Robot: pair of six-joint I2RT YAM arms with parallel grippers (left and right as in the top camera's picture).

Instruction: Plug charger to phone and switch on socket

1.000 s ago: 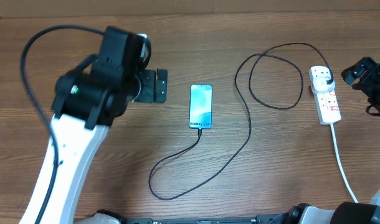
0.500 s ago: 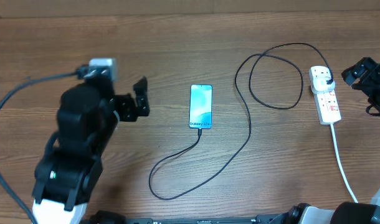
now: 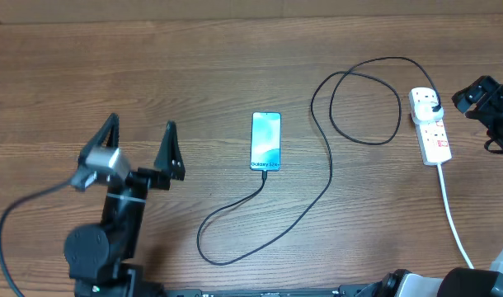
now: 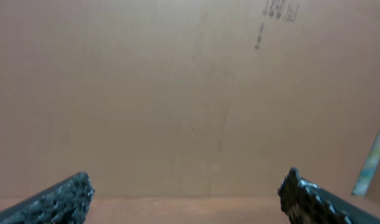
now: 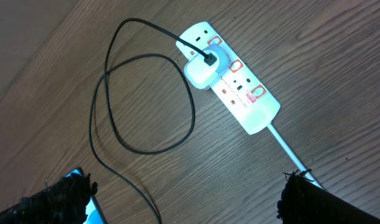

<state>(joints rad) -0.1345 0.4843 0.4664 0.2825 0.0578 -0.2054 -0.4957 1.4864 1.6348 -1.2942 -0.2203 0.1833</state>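
The phone (image 3: pixel 265 141) lies mid-table with its light-blue screen lit; a corner of it shows in the right wrist view (image 5: pixel 85 213). The charger's black cable (image 3: pixel 322 186) reaches the phone's near end and looks joined to it. It loops across the table to a plug (image 3: pixel 430 103) seated in the white socket (image 3: pixel 433 132). The right wrist view shows the socket (image 5: pixel 243 93), its red-marked switches and the plug (image 5: pixel 201 67). My left gripper (image 3: pixel 140 142) is open and empty, well left of the phone. My right gripper (image 3: pixel 476 93) is open and empty, just right of the socket.
The socket's white cord (image 3: pixel 453 216) runs toward the table's front right edge. The left wrist view faces a brown cardboard wall (image 4: pixel 190 93) beyond the table's far edge. The cable forms a loop (image 5: pixel 146 102) left of the socket.
My left arm has drawn back from beside the phone toward the front left, and its open fingers now point at the far wall. The right arm, phone and cable have not moved.
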